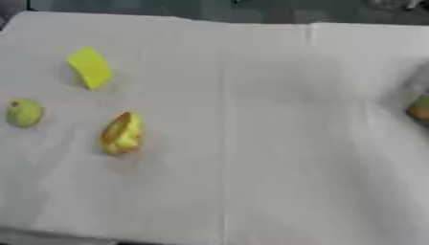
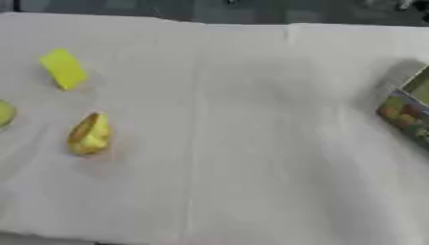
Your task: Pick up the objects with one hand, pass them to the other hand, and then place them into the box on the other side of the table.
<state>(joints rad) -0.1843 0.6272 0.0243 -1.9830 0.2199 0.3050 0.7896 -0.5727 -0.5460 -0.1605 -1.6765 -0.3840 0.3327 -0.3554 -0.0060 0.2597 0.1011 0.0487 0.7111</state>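
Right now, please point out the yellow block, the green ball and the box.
yellow block (image 1: 89,68), left eye view, middle of its face
green ball (image 1: 24,113), left eye view, its centre
box (image 2: 405,114), right eye view, printed side wall

Three yellowish objects on the left of the surface, a box at its right edge.

A flat bright yellow block (image 1: 89,67) lies tilted near the far left corner. A round yellow-green ball (image 1: 23,113) sits at the left edge. A yellow and orange curved object (image 1: 122,133) lies nearer the middle. The box (image 2: 408,112), with a colourful printed side, sits askew at the right edge, well apart.
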